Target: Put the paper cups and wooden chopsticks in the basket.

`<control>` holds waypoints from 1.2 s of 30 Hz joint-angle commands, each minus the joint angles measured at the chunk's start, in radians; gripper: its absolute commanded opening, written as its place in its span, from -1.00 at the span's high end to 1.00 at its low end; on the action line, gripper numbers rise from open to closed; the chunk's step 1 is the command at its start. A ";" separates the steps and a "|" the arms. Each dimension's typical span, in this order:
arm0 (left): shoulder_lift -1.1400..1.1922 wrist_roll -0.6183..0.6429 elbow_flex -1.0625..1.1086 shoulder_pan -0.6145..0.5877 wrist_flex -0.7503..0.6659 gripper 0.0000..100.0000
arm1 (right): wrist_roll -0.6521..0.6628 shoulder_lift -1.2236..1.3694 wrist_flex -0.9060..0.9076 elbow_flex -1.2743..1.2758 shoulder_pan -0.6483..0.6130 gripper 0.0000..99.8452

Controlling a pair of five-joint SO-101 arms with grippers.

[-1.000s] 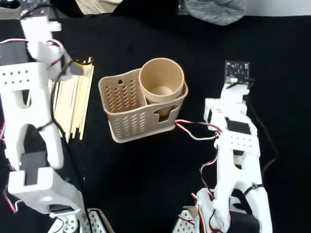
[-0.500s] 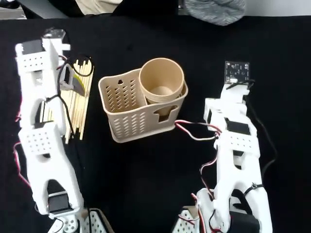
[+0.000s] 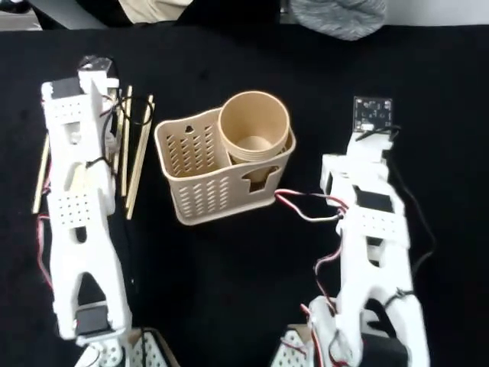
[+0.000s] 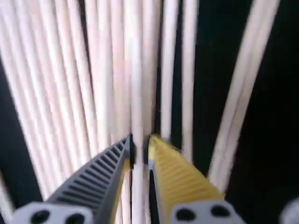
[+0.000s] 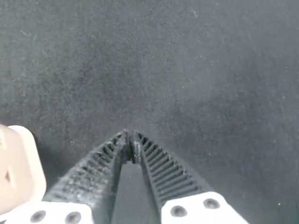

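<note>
Several wooden chopsticks [image 3: 140,153] lie on the black table left of the beige basket [image 3: 191,187]. A stack of paper cups [image 3: 254,126] stands upright in the basket's right compartment. My left arm [image 3: 76,160] stretches over the chopsticks and hides many of them. In the left wrist view my left gripper [image 4: 140,142] is down among the chopsticks [image 4: 93,70], its grey and yellow fingers closing on one stick. My right gripper [image 5: 130,136] is shut on nothing, low over bare cloth to the right of the basket.
My right arm [image 3: 368,214] stands right of the basket, with red and white wires [image 3: 306,206] looping toward it. A corner of the basket [image 5: 14,163] shows in the right wrist view. Fabric items lie past the table's far edge [image 3: 336,15].
My left arm has come down onto the chopstick pile. The neat bundle has spread apart, with one stick now lying far left. The right arm has not moved.
</note>
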 commanded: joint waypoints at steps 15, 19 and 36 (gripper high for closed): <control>-0.321 0.043 0.254 0.004 0.008 0.94 | -0.006 0.004 -0.041 -0.004 0.006 0.98; -0.580 0.043 0.510 0.022 0.006 0.94 | -0.006 0.004 -0.046 -0.004 0.006 0.98; -1.280 0.064 0.989 0.053 -0.120 0.94 | -0.005 0.004 -0.049 0.012 -0.020 0.98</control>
